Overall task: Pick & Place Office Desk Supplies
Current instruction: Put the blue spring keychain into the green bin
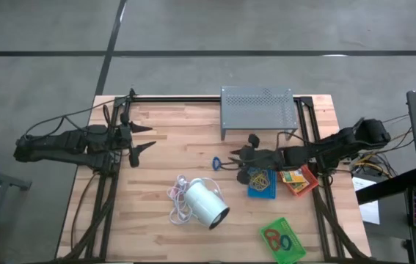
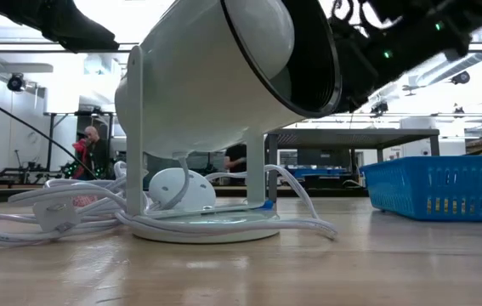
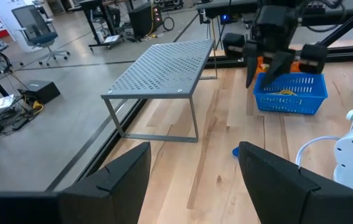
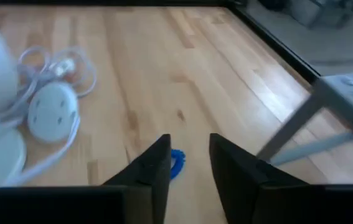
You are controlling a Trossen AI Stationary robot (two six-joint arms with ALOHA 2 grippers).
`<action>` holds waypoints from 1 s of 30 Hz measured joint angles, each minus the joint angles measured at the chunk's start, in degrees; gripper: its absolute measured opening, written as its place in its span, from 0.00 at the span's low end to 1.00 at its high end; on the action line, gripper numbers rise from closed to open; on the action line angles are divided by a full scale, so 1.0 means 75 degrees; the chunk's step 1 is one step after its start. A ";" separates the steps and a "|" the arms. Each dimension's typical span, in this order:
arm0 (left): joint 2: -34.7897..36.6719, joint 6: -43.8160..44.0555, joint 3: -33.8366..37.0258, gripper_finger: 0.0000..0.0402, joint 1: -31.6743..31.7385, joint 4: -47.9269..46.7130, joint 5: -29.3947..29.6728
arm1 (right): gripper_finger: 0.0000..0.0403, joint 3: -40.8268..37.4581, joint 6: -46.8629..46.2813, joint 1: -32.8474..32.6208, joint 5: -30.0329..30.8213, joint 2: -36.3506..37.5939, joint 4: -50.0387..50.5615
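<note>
overhead, a pale butcher-block table (image 1: 163, 154) sits on grey concrete floor. the grey perforated metal stand (image 1: 258, 110) is at the back edge. the right gripper (image 1: 233, 163), jaws part open and empty, hangs just beside a small blue loop (image 1: 216, 163). meshed blue tray (image 1: 262, 182), red tray (image 1: 298, 180) and green tray (image 1: 283, 239) lie nearby. the left gripper (image 1: 143, 138) waits part open, empty.
</note>
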State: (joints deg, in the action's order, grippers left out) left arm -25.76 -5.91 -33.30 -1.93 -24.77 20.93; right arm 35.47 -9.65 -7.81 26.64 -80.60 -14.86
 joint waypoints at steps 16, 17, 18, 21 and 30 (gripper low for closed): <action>0.0000 0.0000 0.0000 0.61 0.0002 -0.0002 0.0000 | 0.51 -0.1103 0.0904 0.0792 -0.1977 -0.1407 -0.3076; 0.0000 0.0000 0.0000 0.61 0.0003 -0.0003 0.0000 | 0.52 -0.1038 0.0912 0.0792 -0.1982 -0.1546 -0.3092; 0.0000 0.0000 0.0000 0.61 0.0002 -0.0003 0.0000 | 0.53 -0.0962 0.0915 0.0795 -0.1989 -0.1698 -0.3112; 0.0000 0.0000 0.0000 0.61 0.0000 -0.0006 0.0000 | 0.55 -0.0726 0.1066 0.0803 -0.1986 -0.2188 -0.3095; 0.0000 0.0000 0.0000 0.61 0.0002 -0.0020 0.0000 | 0.61 -0.0220 0.1341 0.0801 -0.2000 -0.3238 -0.3088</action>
State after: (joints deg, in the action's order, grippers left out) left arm -25.76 -5.91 -33.30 -1.92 -24.93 20.93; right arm 33.82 0.41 -1.80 11.64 -104.88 -38.02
